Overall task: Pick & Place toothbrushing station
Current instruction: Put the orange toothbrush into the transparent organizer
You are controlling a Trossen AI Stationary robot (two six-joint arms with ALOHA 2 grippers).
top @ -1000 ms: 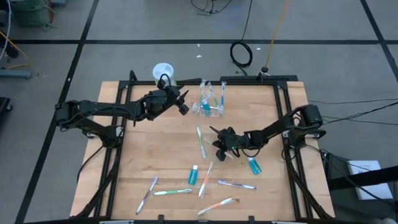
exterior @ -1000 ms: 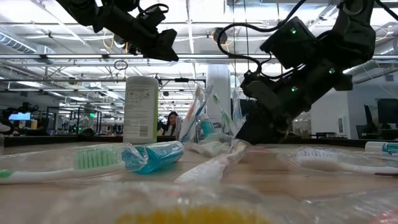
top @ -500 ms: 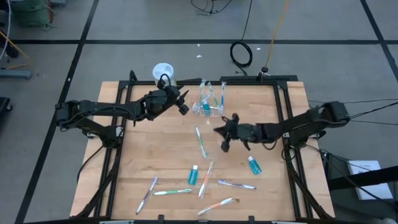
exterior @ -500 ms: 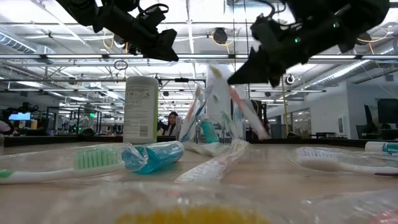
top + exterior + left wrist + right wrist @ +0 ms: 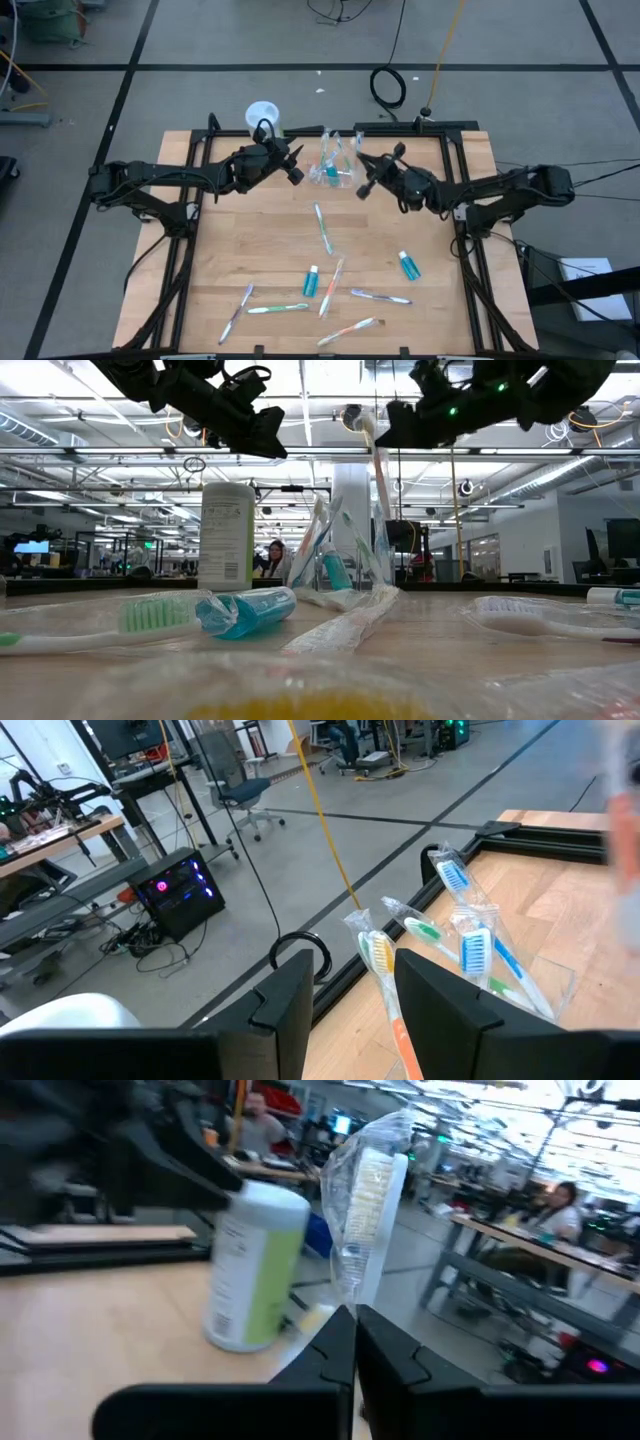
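Between the right gripper's clenched fingers stands a slim wrapped toothbrush, bristles up, raised beside the small clear plastic cup of pastel brushes at the wooden desk's far edge. Print on the white-and-green cylindrical canister beyond cannot be read. Left gripper hovers just beside the cup, fingers spread, holding nothing. Loose toothbrushes and small blue toothpaste tubes lie nearer.

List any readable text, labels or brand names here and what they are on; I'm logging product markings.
None can be read.
White canister: printed label, too blurred to read.
Blue toothpaste tube: no legible print.
Wrapped toothbrush in the right gripper: wrapper shows no legible text.
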